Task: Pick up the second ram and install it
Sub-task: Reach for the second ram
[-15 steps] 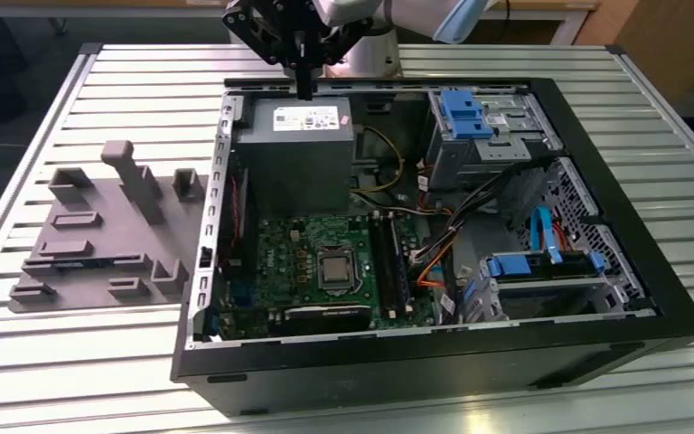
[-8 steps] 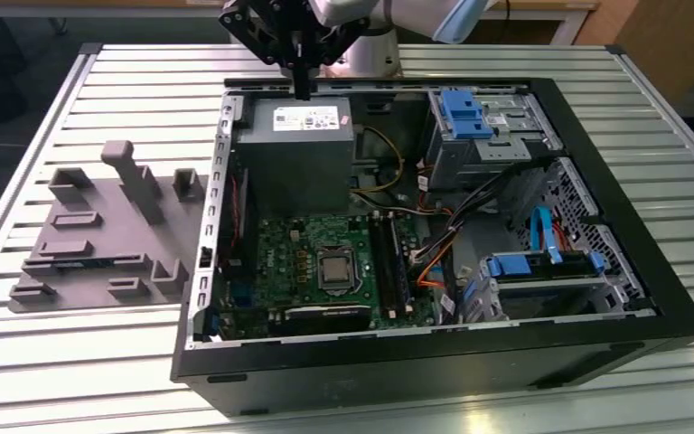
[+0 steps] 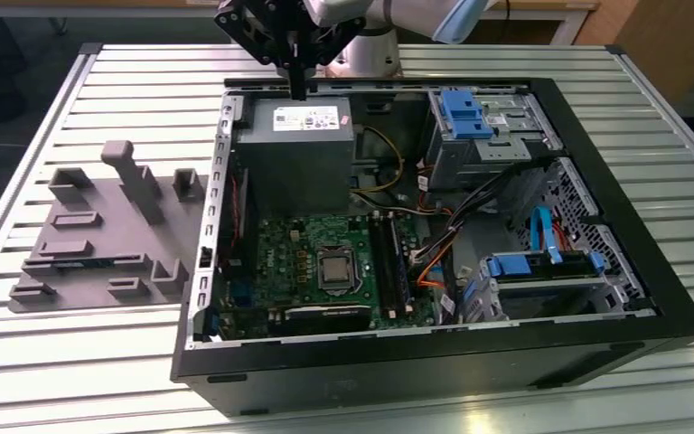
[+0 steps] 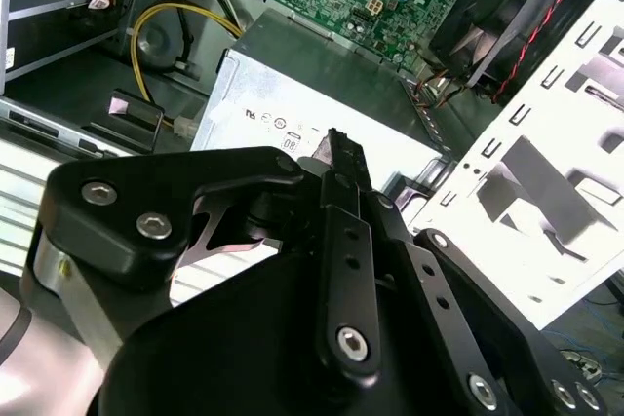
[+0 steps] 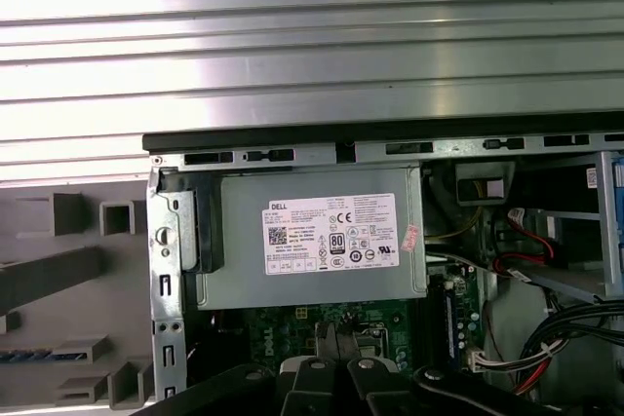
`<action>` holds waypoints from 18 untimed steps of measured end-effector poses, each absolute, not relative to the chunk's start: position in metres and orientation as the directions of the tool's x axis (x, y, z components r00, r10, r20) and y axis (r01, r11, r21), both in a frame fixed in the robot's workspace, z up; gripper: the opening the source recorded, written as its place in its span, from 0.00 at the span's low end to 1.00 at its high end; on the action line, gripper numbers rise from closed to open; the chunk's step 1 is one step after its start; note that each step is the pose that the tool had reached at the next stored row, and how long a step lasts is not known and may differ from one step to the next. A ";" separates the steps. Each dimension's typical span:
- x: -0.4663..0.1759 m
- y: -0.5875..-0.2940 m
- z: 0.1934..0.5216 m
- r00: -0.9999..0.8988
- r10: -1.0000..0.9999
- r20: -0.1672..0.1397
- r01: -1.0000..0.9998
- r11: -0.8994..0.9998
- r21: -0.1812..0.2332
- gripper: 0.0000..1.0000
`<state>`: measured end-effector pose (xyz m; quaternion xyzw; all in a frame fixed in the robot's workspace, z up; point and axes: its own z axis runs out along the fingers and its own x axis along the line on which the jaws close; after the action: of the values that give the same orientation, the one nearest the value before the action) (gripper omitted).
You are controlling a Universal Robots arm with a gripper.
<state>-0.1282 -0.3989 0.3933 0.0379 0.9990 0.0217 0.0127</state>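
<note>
One gripper (image 3: 299,93) held over PSU (image 3: 295,154), jaws pressed together, empty. Ram (image 5: 27,356) well apart from PSU, in jig (image 3: 94,235). Risk: ram knocked if jaws not spread.

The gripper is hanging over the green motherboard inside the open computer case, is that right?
Not quite. The exterior view shows the gripper hanging over the grey power supply, not the green motherboard, inside the open computer case.
</note>
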 end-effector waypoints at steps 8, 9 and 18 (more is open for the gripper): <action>-0.129 -0.399 0.393 -0.997 0.076 -0.024 0.075 0.996 0.044 0.11; -0.130 -0.399 0.393 -0.997 0.076 -0.024 0.075 0.996 0.044 0.11; -0.132 -0.399 0.393 -0.997 0.076 -0.024 0.075 0.996 0.044 0.11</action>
<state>-0.1317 -0.3989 0.3932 0.0379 0.9990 0.0217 0.0127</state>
